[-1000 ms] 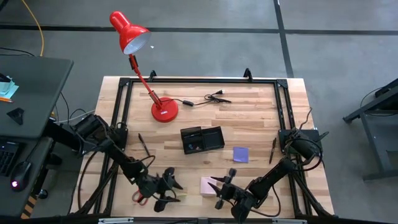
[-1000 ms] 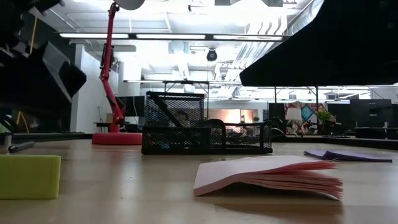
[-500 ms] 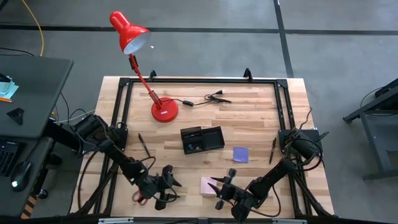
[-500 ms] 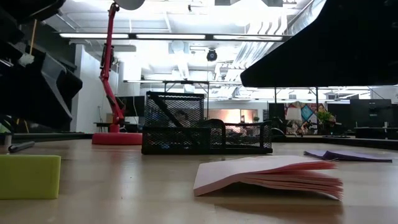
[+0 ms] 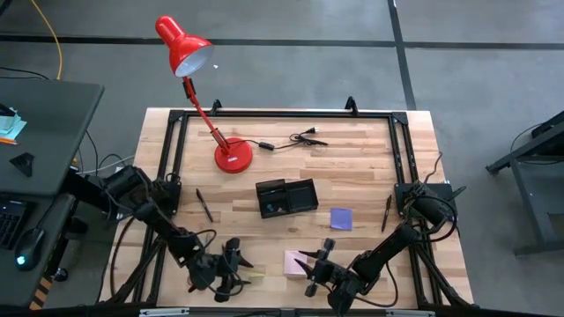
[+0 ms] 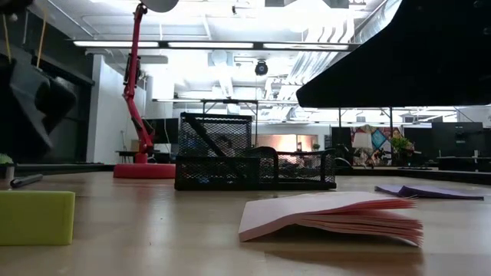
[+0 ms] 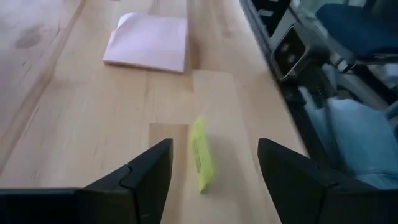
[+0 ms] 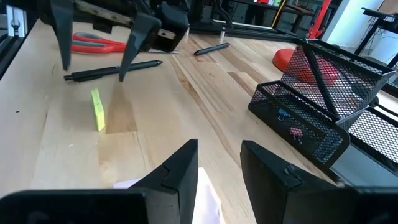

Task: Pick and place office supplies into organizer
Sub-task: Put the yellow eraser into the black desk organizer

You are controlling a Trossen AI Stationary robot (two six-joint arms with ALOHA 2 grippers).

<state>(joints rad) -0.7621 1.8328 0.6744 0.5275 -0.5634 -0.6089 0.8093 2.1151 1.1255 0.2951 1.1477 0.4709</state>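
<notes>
Two claws down low, both on the arms' side of the organizer [image 5: 286, 197] and well apart from it. Left gripper [image 5: 233, 269] out to the organizer's left-front, fingers spread wide and empty, aimed at a small yellow block [image 7: 201, 155] standing on edge just ahead of the tips. Right gripper [image 5: 314, 267] straight in front of the organizer, fingers [image 8: 180, 168] parted by a narrow gap, pinching nothing, poised over the pale pink sticky pad [image 5: 294, 261], top sheets curled up.

Around the left claw: red-handled scissors [image 8: 99, 43] and a black pen [image 8: 115, 70] flat on the wood, farther from the organizer than the yellow block. Another pen [image 5: 204, 204] left of the organizer, one more [image 5: 386, 212] far to its right. Purple pad [image 5: 341, 218] just off its right front corner.

Behind the organizer, red lamp [image 5: 233, 157] and black cable [image 5: 295, 138], clear of both arms. Between either claw and the organizer, bare wood only.
</notes>
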